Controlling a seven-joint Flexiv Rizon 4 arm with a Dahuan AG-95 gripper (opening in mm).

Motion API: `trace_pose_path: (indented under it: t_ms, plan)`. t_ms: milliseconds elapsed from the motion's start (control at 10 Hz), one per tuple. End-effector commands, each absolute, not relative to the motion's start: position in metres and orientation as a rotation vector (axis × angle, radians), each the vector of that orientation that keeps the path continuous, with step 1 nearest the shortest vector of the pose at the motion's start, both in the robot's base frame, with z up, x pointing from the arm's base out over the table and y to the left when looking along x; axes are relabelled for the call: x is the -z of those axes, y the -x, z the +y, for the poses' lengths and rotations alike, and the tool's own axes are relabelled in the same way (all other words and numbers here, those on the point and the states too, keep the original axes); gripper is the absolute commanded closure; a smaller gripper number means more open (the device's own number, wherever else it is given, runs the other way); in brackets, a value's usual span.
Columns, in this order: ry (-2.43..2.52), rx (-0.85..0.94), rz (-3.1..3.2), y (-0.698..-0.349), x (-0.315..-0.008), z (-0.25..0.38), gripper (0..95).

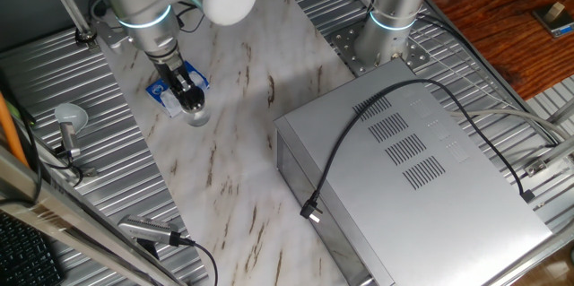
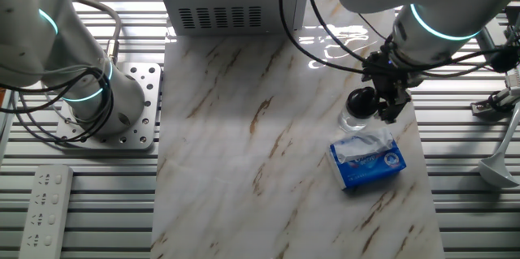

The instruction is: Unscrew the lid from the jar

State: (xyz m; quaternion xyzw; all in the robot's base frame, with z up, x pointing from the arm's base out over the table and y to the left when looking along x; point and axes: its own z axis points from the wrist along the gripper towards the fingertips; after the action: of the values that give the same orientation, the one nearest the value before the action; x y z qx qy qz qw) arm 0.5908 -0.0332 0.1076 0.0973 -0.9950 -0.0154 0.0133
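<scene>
So the gripper (image 2: 372,101) is down on the jar (image 2: 355,121), with the fingers (image 2: 388,106) clenched around the black lid (image 2: 361,100). In the other fixed view you can see the lid sitting between the two black fingers, and the clear jar body pokes out just below it. In one fixed view it's the same deal: gripper (image 1: 186,95) pointing down, lid (image 1: 189,99) mostly hidden between the fingers, glassy jar (image 1: 197,117) showing beneath.

The jar stands upright on the marble bench (image 2: 244,170), just beside a blue-and-white packet (image 2: 367,161). From the other fixed view the packet lies right in front of the jar, near enough that I can't tell if they touch. In one fixed view the packet (image 1: 162,92) peeks out behind the gripper.

The grey metal box (image 1: 413,169) sits well apart from the jar, with a black cable (image 1: 359,138) draped over its top. A white disc on a stem (image 1: 69,117) stands off to the side of the jar on the ribbed metal surface.
</scene>
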Motion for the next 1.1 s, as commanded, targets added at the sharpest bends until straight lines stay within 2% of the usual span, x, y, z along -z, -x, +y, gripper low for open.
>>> trace_pose_path:
  t_ms: [100, 1100]
  plan:
    - [-0.267, 0.043, -3.115, -0.5900, -0.1052, -0.0344, 19.0]
    - [-0.206, 0.033, -3.133, -0.5840, -0.0991, -0.0366, 19.0]
